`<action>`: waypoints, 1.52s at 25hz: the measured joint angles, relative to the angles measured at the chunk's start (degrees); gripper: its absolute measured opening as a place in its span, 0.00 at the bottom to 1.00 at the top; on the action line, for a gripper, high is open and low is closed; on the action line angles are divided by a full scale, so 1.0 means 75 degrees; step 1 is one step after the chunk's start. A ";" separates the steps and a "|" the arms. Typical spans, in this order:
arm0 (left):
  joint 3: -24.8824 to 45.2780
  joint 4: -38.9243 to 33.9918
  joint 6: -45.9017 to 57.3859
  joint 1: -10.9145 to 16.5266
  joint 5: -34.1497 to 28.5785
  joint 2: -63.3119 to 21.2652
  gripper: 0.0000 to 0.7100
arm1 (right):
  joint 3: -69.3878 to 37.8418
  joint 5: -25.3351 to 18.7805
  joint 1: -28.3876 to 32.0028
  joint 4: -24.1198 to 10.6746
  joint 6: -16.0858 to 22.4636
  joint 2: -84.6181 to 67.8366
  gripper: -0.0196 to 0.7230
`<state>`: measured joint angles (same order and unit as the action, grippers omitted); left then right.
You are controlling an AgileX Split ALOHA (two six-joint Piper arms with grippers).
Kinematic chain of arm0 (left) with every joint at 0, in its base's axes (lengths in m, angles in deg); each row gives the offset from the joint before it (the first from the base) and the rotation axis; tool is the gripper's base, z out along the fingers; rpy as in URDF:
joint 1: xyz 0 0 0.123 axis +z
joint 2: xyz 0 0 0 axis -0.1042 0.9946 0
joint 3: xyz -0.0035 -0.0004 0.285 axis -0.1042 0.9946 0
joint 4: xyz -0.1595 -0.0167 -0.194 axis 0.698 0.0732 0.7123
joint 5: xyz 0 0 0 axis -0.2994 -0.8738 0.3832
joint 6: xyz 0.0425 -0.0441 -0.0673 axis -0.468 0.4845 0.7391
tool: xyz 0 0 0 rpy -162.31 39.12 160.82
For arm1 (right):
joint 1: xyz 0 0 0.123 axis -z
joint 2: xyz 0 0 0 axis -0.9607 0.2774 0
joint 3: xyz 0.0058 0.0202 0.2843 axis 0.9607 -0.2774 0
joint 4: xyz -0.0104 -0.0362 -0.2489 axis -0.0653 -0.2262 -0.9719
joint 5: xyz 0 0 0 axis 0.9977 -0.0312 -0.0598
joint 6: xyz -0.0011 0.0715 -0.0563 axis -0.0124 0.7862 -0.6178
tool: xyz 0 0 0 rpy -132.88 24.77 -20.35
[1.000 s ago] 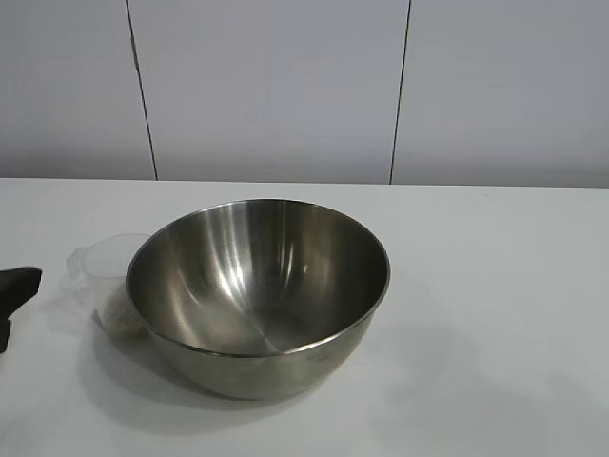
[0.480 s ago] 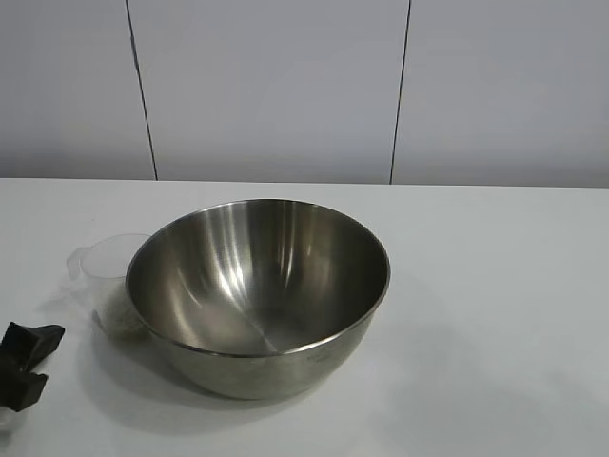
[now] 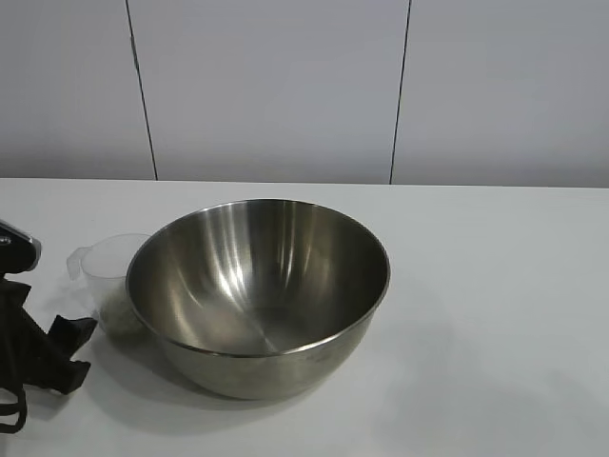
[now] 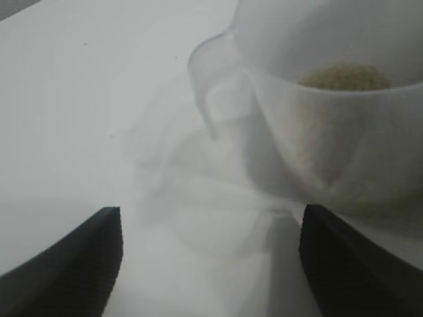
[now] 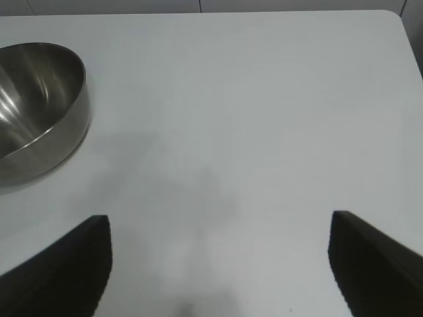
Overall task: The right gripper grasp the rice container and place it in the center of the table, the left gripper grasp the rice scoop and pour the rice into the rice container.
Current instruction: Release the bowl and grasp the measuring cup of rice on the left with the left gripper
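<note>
The rice container [image 3: 257,295] is a large shiny steel bowl standing empty near the middle of the white table [image 3: 495,333]. The clear plastic rice scoop [image 3: 103,271] stands just to its left, partly hidden behind the bowl's rim. My left gripper [image 3: 76,354] is low at the left edge, open, a short way from the scoop. In the left wrist view the rice scoop [image 4: 330,139] with rice [image 4: 344,76] inside lies just beyond my open left gripper [image 4: 210,211], nothing between the fingers. My right gripper [image 5: 219,218] is open over bare table, with the rice container [image 5: 33,112] off to one side.
A grey panelled wall [image 3: 285,86] runs behind the table's far edge. In the right wrist view a rounded corner of the table [image 5: 396,16] shows far off. Bare tabletop lies to the right of the bowl.
My left gripper has come in from the left edge and moved right toward the scoop, with more of the arm now showing. The bowl and scoop have not moved.
</note>
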<state>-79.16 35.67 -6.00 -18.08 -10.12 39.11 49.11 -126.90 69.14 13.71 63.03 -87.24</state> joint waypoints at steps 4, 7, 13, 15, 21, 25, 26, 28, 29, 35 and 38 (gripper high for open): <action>-0.0111 -0.0908 0.0453 0.0566 -0.0001 0.0000 0.70 | 0.0000 0.0000 0.0000 0.0000 0.0000 0.0000 0.85; -0.0249 -0.1477 0.0514 0.0742 -0.0007 0.0000 0.68 | 0.0000 0.0000 0.0000 0.0000 0.0000 0.0000 0.85; -0.0481 -0.1885 0.0529 0.0742 -0.0007 0.0014 0.67 | 0.0000 0.0000 0.0000 0.0000 0.0000 0.0000 0.85; -0.0528 -0.1885 0.0529 0.0742 -0.0007 0.0014 0.67 | 0.0000 0.0000 0.0000 0.0000 0.0000 0.0000 0.85; -0.0650 -0.1887 0.0580 0.0742 -0.0007 0.0023 0.67 | 0.0000 0.0000 0.0000 0.0000 0.0000 0.0000 0.85; -0.0806 -0.1916 0.0968 0.0742 -0.0016 0.0031 0.67 | 0.0000 0.0000 0.0000 0.0000 0.0000 0.0000 0.85; -0.0846 -0.1915 0.1069 0.0742 -0.0016 0.0036 0.67 | 0.0000 0.0000 0.0000 0.0000 0.0000 0.0000 0.85; -0.0871 -0.1915 0.1157 0.0742 -0.0016 0.0036 0.67 | 0.0000 0.0000 0.0000 0.0000 0.0000 0.0000 0.85; -0.0874 -0.1915 0.1167 0.0742 -0.0016 0.0036 0.67 | 0.0000 0.0000 0.0000 0.0000 0.0000 0.0000 0.85; -0.0880 -0.2230 0.1169 0.0742 -0.0024 0.0036 0.26 | 0.0000 0.0000 0.0000 0.0000 0.0000 0.0000 0.85; -0.0917 -0.2511 0.1160 0.0742 -0.0033 0.0036 0.07 | 0.0000 0.0000 0.0000 0.0000 0.0000 0.0000 0.85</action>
<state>-86.04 16.83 2.69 -12.51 -10.36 39.38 49.11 -126.90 69.14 13.71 63.03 -87.24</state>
